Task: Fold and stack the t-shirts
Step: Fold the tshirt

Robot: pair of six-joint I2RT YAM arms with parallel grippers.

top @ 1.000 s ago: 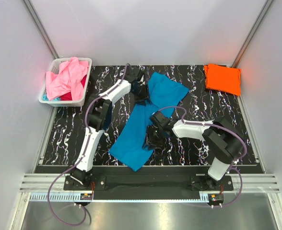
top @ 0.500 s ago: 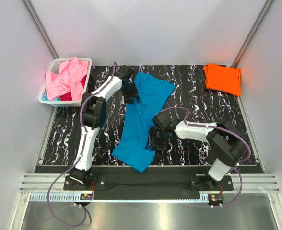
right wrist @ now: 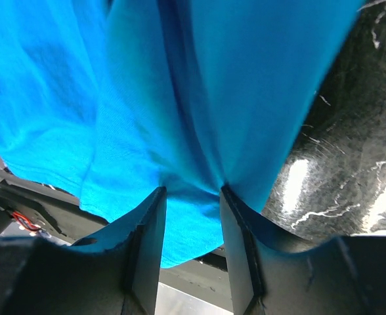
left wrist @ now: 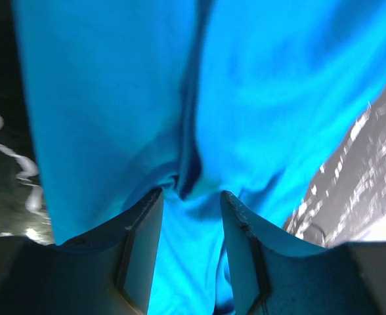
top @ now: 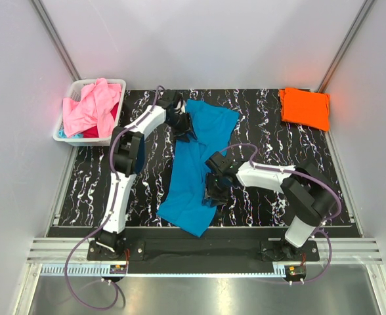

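Teal-blue t-shirt (top: 209, 125) tight between left jaws and right jaws.

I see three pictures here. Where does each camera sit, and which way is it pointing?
Top external: fixed above and behind the arms, looking down on the table; both arms and bases show, with the left gripper and right gripper on the blue t-shirt.
Left wrist: on the left wrist, looking along its fingers at blue cloth; only those fingers show.
Right wrist: on the right wrist, over blue cloth and table; only its fingers show.
Shared: all views see the blue t-shirt, pinched in both grippers.
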